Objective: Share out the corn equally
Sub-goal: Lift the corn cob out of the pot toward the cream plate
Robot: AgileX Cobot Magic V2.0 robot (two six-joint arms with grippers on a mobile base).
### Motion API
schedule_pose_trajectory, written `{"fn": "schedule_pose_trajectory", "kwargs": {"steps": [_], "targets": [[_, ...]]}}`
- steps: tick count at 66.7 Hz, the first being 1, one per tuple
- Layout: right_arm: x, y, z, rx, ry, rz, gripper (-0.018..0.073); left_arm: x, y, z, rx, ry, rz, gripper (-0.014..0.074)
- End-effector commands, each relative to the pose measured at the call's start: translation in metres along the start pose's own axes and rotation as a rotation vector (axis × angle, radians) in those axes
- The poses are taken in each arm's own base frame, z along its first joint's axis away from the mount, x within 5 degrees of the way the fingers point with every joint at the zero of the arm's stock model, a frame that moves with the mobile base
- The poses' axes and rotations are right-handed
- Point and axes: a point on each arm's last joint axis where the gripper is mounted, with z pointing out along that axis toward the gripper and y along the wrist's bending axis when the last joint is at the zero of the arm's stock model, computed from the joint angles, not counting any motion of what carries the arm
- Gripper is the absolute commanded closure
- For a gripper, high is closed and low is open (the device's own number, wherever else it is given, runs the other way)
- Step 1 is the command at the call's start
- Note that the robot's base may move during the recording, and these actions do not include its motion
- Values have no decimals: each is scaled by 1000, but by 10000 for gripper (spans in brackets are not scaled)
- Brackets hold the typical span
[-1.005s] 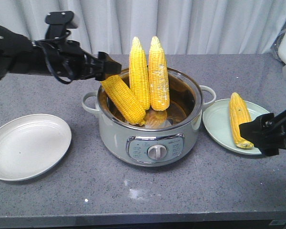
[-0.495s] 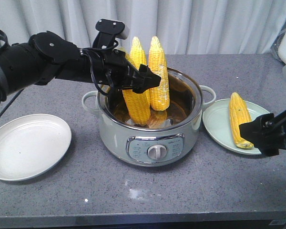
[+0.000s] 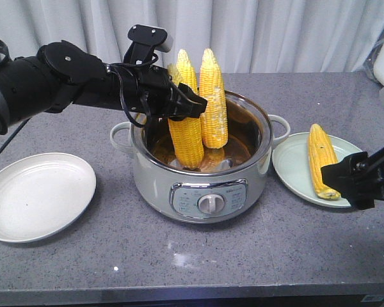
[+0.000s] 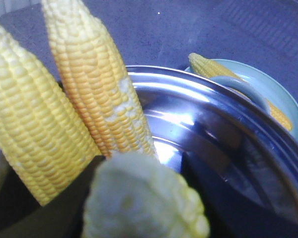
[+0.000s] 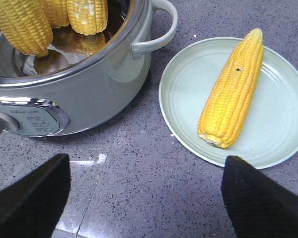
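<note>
Over the grey cooker pot my left gripper is shut on the upper end of a corn cob, which stands nearly upright inside the pot. The left wrist view shows that cob's blunt end blurred between the jaws. Two more cobs stand against the pot's back wall, one with pale kernel patches. Another cob lies on the green plate. My right gripper hangs open above the counter just in front of that plate.
An empty white plate sits on the grey counter at the left. The pot has side handles and a front control dial. A curtain hangs behind the counter.
The left arm has swung right over the pot, and the cob it holds has gone from leaning on the rim to nearly upright. The right arm has not moved.
</note>
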Motion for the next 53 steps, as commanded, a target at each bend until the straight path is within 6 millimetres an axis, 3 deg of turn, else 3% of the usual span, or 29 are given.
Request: {"fn": "schedule_pose_trajectory", "kwargs": {"steps": [1, 14, 31, 41, 53], "targets": [[-11, 0, -9, 7, -91, -1, -24, -35, -18, -34, 9, -136, 26, 365], [-11, 0, -9, 7, -91, -1, -24, -58, -33, -62, 25, -205, 82, 362], [-11, 0, -9, 7, -91, -1, -24, -84, -56, -115, -12, -270, 245, 359], [-11, 0, -9, 7, -91, -1, -24, -90, -71, -153, -63, -269, 311, 356], [-11, 0, -9, 7, -91, -1, -24, -84, -76, -194, -224, -183, 333, 351]]}}
